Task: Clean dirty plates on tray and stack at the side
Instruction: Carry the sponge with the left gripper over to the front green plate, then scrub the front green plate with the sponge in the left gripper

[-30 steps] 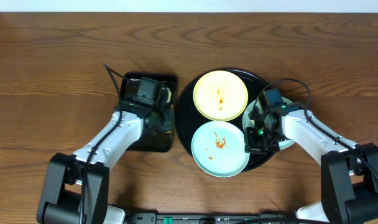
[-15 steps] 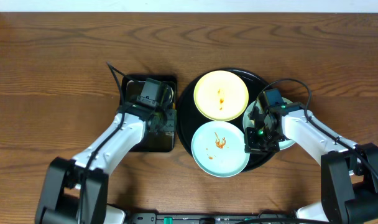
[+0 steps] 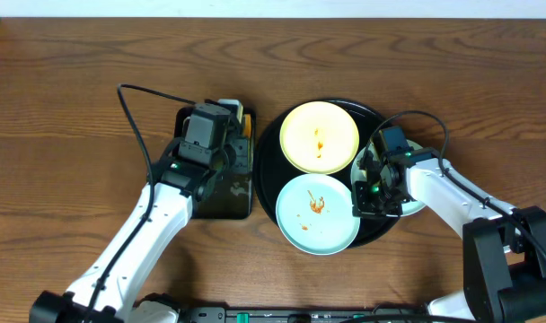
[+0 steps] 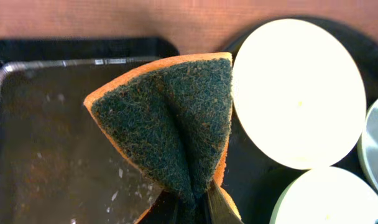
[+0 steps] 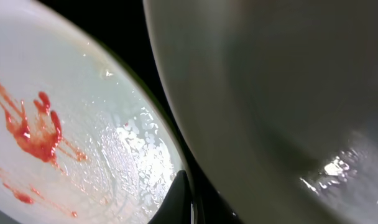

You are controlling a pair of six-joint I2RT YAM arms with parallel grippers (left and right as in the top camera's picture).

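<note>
A large round glossy black tray (image 3: 266, 170) with a raised rim is being seen lying flat on the wooden table, and three small round plates are being carried on it. A small round pale yellow plate (image 3: 319, 136), marked with a small orange-red smear at its centre, is being shown at the tray's far side. Just beside it at the near side is a small round pale mint-blue plate (image 3: 318, 215) streaked with red sauce. A second mint-blue plate (image 3: 414, 207) is being largely hidden at the right, reaching past the tray's rim, its edge just beside the first mint-blue plate.
</note>
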